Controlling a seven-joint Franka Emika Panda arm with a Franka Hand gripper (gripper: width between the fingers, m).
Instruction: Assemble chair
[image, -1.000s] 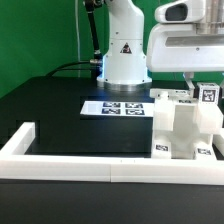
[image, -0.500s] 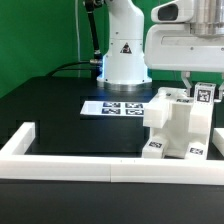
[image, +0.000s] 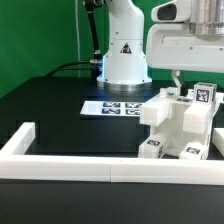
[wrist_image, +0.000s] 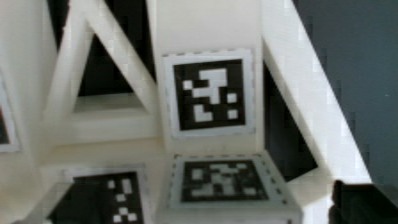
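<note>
Chair (image: 178, 128), part-built white blocky assembly, sits on the black table (image: 60, 115) at the exterior view's right, right up against the white border rail (image: 70, 165), which runs in front of it. Tags show on its top and lower front faces. From my seat the gripper (image: 182, 82) hangs directly over the chair's upper part, under the big white wrist housing; fingertips are lost against the white plastic, but it is spread, not clamped; I cannot tell whether it is touching the piece at all. Wrist view is filled by chair parts close up: a tagged upright face (wrist_image: 214, 90), slanted white bars behind it, two more tags on a lower face. Both fingertips visible there.

Handling, my read: rigid hard plastic, light, smooth and probably slippery on the flat faces, not fragile, but joints between parts may be loose and could shift if pushed off-axis. Best hold looks like a narrow post or bar near the top, pinched across parallel flat sides, not the wide block.

Marker board (image: 116, 106) lies flat behind the chair near the robot base (image: 122, 60), apart from it.
</note>
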